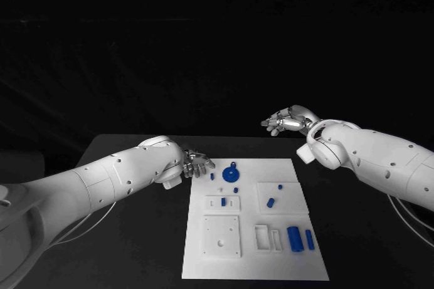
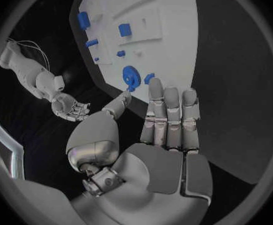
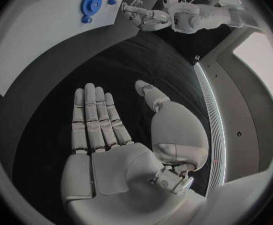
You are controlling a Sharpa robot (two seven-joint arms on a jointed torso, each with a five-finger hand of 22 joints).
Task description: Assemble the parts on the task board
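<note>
Parts on the task board [image 1: 204, 264] look light, stiff and small enough to slip, so I judge the blue gear [image 1: 231, 174] at the far edge is best pinched by its rim. My left hand [image 1: 196, 165] hovers just beside it, fingers spread and empty. My right hand [image 1: 288, 121] hangs well beyond the board, also empty.

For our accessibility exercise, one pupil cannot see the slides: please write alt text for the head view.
A white rectangular task board lies on a black table carrying small blue parts, among them a round blue gear-like disc near its far edge. The robot's left hand hovers empty by the board's far left corner, while its right hand is raised beyond the table, holding nothing.
</note>
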